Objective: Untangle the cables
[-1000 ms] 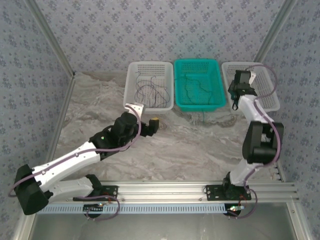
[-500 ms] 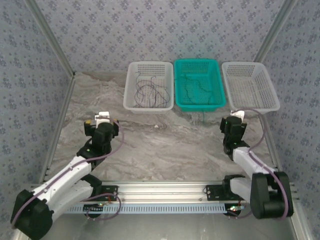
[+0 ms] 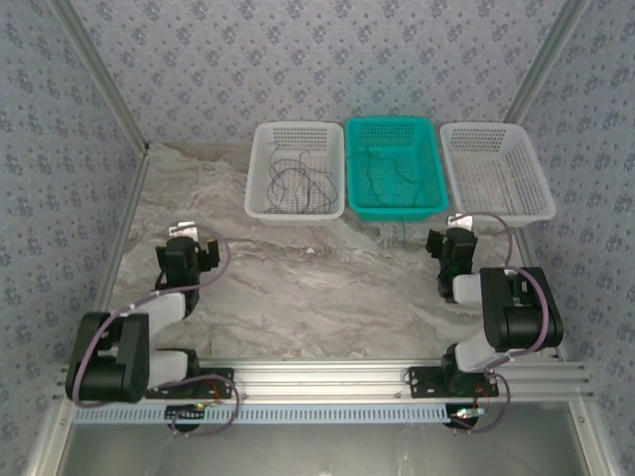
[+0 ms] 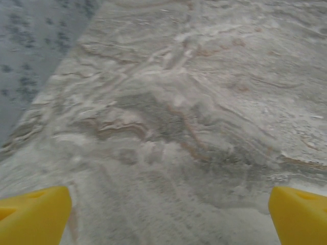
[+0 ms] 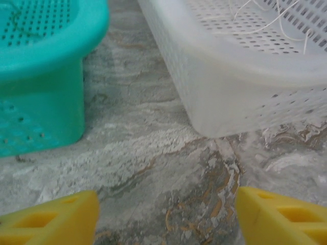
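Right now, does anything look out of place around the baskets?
One thin cable trails over the near wall of the teal basket onto the table. A small pale scrap lies loose before the left white basket. Nothing else stands out.

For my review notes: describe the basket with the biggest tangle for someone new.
Three baskets line the far edge of the table. Take the left white basket, beside the teal basket. Its floor carries looping dark cables; the right white basket shows thin white ones.

Bright, even light (wrist cams blurry)
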Robot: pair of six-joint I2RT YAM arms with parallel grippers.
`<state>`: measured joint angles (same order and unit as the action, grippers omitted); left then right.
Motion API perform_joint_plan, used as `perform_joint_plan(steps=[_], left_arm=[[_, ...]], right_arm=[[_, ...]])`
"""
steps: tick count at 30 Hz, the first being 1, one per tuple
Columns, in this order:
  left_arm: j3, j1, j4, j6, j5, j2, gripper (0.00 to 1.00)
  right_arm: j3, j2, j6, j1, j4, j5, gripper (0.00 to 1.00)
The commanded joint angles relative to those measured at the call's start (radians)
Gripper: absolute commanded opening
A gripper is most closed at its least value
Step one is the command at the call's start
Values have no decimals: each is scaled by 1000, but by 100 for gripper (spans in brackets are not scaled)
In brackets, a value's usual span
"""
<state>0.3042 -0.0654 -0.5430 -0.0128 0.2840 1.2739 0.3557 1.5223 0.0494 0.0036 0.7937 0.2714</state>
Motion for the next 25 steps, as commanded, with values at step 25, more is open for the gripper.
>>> perform_joint_plan(steps=[25], left_arm=[[101, 69, -285, -27, -164, 259, 100]], right_arm=[[10, -15, -27, 16, 54, 38, 100]])
